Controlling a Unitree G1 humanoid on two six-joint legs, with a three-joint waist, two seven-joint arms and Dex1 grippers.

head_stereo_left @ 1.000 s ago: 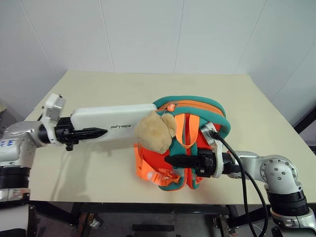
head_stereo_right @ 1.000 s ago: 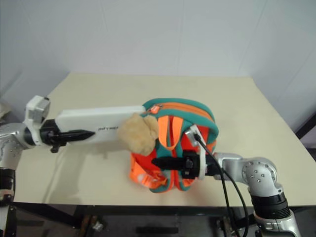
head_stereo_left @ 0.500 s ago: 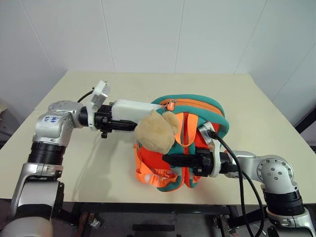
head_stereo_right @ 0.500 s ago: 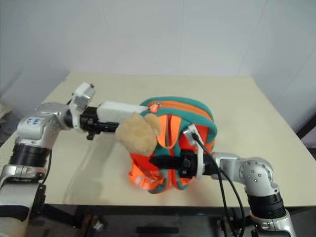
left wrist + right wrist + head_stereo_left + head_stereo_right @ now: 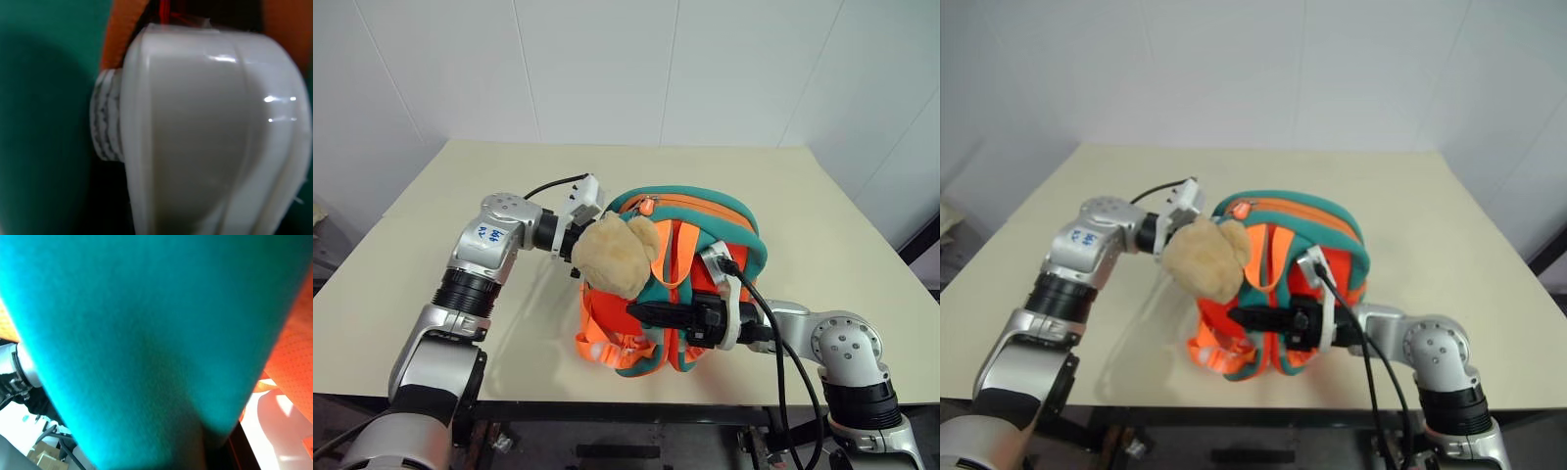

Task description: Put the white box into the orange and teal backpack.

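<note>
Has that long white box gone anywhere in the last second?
Yes. The white box has slid toward the orange and teal backpack, which has stayed put on the table; its length is now hidden behind the plush toy.

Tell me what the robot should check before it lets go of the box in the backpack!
1. White box going into the orange and teal backpack: ok, the left wrist view shows its end among teal and orange fabric.
2. Box all the way inside: cannot tell, the tan plush toy hides the opening.
3. Left gripper holding the box: cannot tell, its fingers are hidden behind the toy.
4. Right gripper steadying the backpack: ok, shut on its front fabric.
5. Backpack standing upright on the table: ok.
6. Toy out of the way: not ok, it sits right against the left gripper.
</note>
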